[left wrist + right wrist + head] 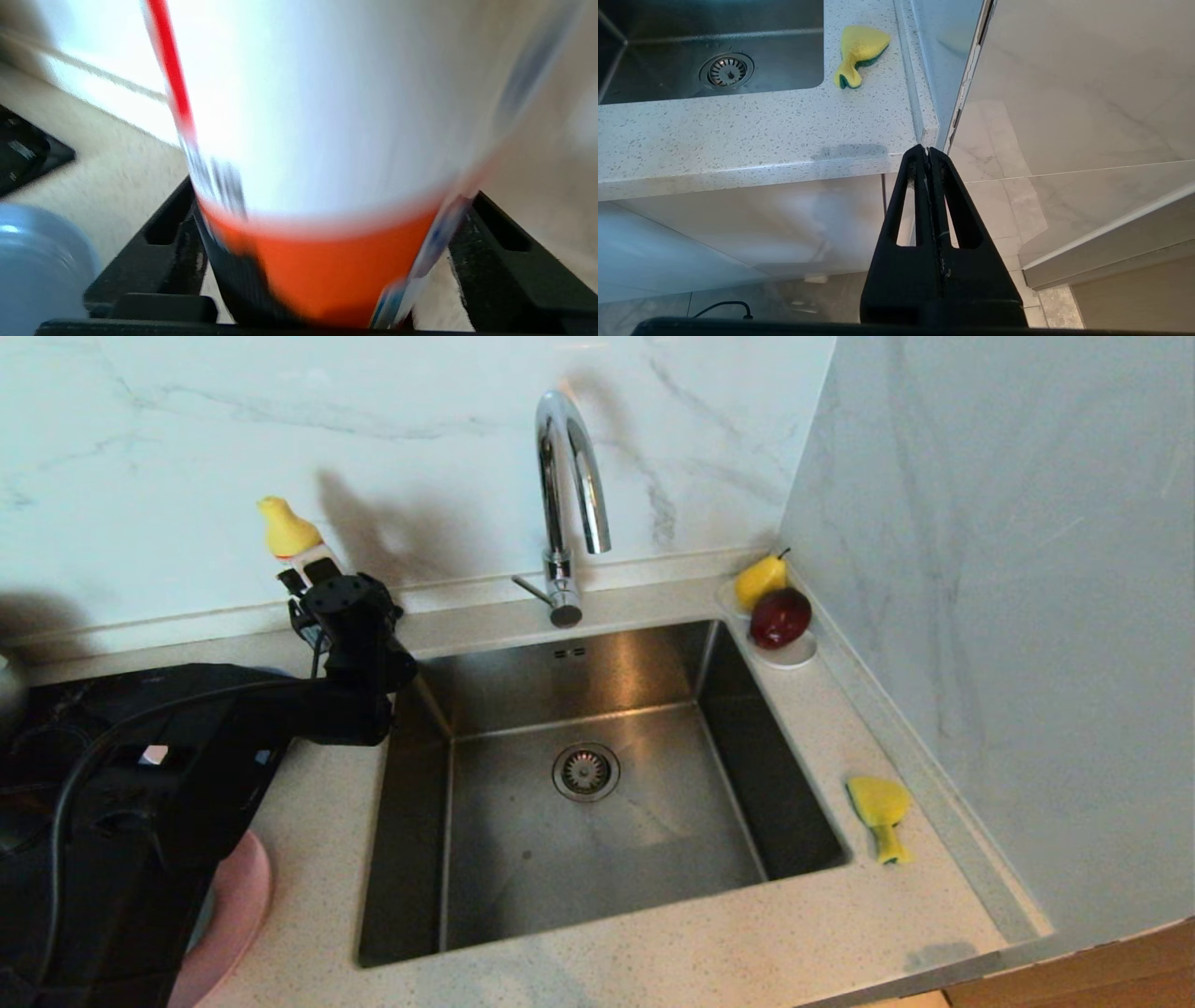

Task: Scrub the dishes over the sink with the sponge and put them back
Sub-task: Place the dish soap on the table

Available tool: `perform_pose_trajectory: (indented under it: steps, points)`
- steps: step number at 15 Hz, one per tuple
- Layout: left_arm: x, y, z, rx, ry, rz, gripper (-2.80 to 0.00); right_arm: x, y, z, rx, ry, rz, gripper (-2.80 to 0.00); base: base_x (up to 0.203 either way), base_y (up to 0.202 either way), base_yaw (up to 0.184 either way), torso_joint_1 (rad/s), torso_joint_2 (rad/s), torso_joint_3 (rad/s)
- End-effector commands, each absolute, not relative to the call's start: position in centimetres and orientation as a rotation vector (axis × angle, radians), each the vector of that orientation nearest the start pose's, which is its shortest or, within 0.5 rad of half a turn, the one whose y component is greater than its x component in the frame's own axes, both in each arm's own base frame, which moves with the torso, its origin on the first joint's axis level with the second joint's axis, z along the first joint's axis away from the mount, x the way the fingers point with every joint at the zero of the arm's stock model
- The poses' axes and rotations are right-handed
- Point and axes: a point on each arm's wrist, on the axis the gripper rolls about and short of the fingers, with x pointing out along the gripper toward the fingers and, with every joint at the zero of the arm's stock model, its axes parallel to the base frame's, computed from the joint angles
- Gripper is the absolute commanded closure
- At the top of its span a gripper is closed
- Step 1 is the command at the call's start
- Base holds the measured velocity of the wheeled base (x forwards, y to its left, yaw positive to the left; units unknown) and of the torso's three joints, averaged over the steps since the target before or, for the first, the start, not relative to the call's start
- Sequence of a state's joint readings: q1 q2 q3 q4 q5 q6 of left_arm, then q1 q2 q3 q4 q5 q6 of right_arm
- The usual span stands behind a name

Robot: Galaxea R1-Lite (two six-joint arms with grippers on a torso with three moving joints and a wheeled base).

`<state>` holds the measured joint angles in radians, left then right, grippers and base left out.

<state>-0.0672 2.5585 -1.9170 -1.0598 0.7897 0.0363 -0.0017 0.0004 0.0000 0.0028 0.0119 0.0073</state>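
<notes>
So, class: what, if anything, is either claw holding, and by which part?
Nothing: left claw open around the bottle near its orange base; right claw shut, empty.

- The sink (597, 803) sits in the middle of the worktop (653, 943) before me, with the drain (585, 771) at its centre.
- The tap (565, 504) stands behind the sink's far edge.
- The sponge (880, 814) lies on the worktop right of the sink, near the side wall.
- The saucer (789, 656) with fruit is at the far right corner.
- A bottle (297, 543) stands far left of the sink, with my left gripper (313, 581) around it.
- A plate (233, 915) lies near left, partly under my arm.
</notes>
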Motion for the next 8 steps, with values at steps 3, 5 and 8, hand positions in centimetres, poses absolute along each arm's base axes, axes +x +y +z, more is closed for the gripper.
perform_pose_trajectory:
  steps: [3,5,8]
  points:
    - [50.1,-2.1,21.2,-0.182,-0.454,0.72,-2.8,-2.3,0.0,7.5,0.008,0.003,0.011,0.0,0.0,0.0,0.0,0.0,0.0,0.0]
    - [48.9,-2.3,23.0,-0.189,-0.472,0.715,-2.8,-2.3,0.0,7.5,0.008,0.003,0.011,0.0,0.0,0.0,0.0,0.0,0.0,0.0]
    - [46.9,-2.3,26.1,-0.202,-0.508,0.711,-2.8,-2.3,0.0,7.5,0.008,0.003,0.011,0.0,0.0,0.0,0.0,0.0,0.0,0.0]
